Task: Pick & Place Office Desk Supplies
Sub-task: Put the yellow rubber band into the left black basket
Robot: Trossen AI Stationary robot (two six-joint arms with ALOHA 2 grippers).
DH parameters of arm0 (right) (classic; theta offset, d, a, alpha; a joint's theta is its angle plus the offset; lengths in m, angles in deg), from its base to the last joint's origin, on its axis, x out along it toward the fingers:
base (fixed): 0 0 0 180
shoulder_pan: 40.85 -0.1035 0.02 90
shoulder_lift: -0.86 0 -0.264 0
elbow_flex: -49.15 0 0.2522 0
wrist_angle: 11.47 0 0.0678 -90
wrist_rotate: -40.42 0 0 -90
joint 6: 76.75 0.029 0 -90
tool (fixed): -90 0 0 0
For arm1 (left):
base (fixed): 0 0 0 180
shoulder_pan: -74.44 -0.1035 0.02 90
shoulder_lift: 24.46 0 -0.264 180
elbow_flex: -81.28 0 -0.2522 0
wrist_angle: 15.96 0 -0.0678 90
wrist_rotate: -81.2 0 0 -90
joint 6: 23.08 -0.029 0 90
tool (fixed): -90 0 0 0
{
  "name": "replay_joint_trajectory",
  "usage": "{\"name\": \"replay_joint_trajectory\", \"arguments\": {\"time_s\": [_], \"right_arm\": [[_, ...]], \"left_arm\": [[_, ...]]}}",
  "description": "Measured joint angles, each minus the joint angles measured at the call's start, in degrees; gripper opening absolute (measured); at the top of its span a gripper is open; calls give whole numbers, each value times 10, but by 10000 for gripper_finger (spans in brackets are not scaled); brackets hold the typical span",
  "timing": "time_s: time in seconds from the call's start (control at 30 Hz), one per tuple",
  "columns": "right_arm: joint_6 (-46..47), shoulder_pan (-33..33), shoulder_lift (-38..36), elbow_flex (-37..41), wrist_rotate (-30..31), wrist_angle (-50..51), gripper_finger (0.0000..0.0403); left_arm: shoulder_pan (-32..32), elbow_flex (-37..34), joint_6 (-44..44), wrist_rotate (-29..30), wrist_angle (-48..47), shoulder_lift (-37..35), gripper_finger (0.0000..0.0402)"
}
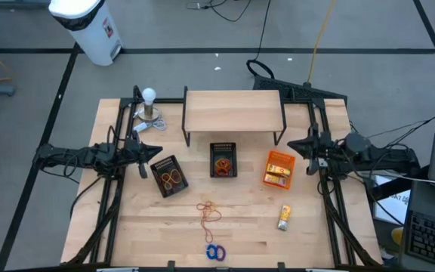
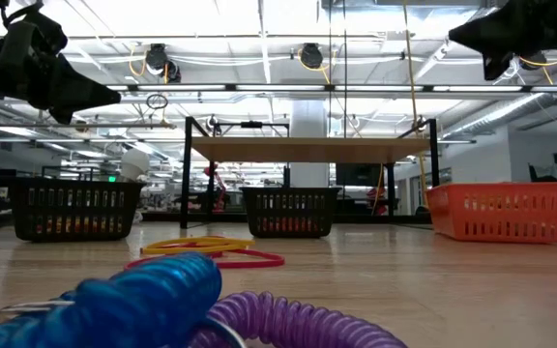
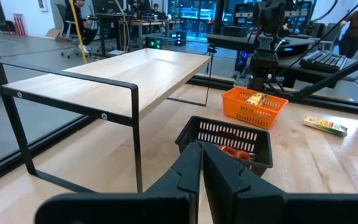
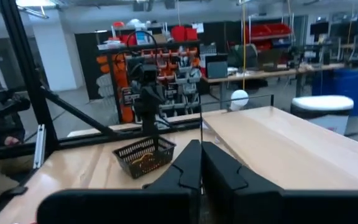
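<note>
Tan, orange and red rubber bands [image 1: 208, 211] lie loose on the wooden table, with blue and purple rings [image 1: 216, 252] near the front edge and a yellow packet [image 1: 285, 217] to the right. More bands lie in two black mesh bins [image 1: 170, 176] [image 1: 223, 160], and packets lie in the orange bin [image 1: 279, 168]. My left gripper [image 1: 157, 149] hovers shut and level at the left, beside the left mesh bin. My right gripper [image 1: 291, 146] hovers shut at the right, above the orange bin. Neither one holds anything.
A low wooden shelf on a black frame [image 1: 234, 112] stands behind the bins. A white bulb on a round metal base [image 1: 149, 106] sits at the far left. A white trash can [image 1: 89, 26] stands on the floor beyond the table.
</note>
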Motion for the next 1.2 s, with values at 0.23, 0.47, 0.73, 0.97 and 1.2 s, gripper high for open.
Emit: {"name": "replay_joint_trajectory", "arguments": {"time_s": [0.23,0.47,0.73,0.97,1.2], "right_arm": [[-8,0,-58,57,0,-20,1],[-15,0,-70,62,0,-9,0],[-15,0,-73,110,0,-74,0],[-18,0,-73,160,0,-143,0],[-34,4,-73,174,1,-157,0]], "left_arm": [[0,0,-1,-3,-1,0,21],[0,0,-3,0,-3,0,21],[0,0,14,9,-5,0,21],[0,0,23,46,-45,0,21],[5,0,22,49,10,28,21]]}}
